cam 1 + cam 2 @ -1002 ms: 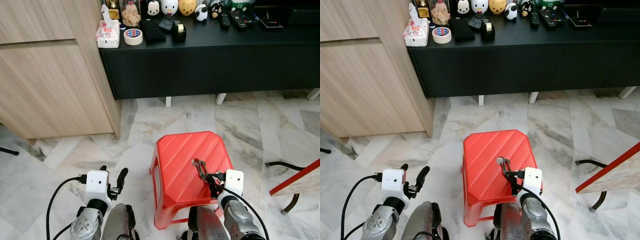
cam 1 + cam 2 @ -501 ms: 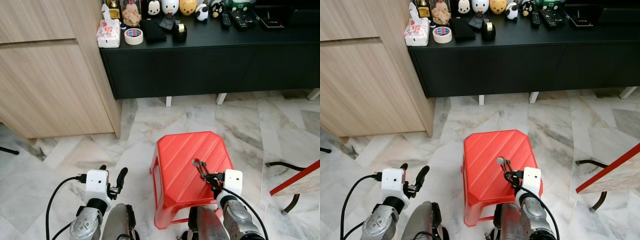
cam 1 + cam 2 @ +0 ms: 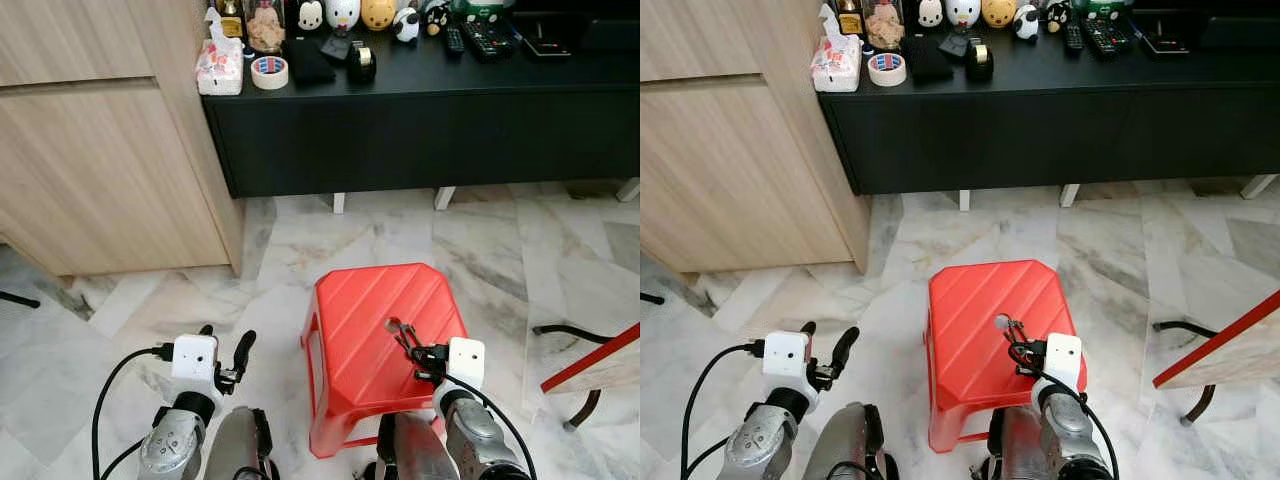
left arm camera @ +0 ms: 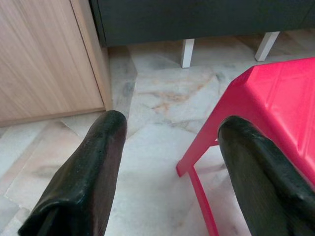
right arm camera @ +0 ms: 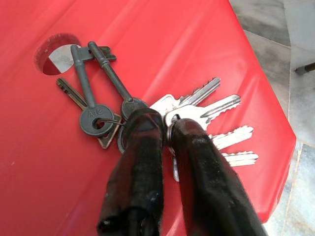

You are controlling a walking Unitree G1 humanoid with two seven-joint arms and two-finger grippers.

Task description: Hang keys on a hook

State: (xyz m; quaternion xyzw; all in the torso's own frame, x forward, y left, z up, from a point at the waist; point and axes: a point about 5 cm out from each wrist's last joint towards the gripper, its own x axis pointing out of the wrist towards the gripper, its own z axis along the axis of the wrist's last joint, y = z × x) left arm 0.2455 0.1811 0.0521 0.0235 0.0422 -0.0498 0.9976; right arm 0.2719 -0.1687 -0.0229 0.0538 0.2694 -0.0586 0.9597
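Two black fingers (image 5: 140, 147) of the right gripper (image 5: 166, 129) pinched together on the keys (image 5: 162, 115), clamping the bunch at its ring. Resting fanned on the red stool (image 3: 350, 330) just beside its round centre hole (image 5: 55, 46), not yet lifted clear. Compared with a second ago, tips drawn in nearer the wrist and narrowed onto the ring: probably the grasp just made, so lifting comes next. No hook visible around the stool, so finding one remains. Left gripper (image 4: 170, 142) idle beside the stool's left edge, fingers spread wide and empty. Beyond the stool, black sideboard (image 3: 430, 110) and wooden cabinet (image 3: 100, 150).
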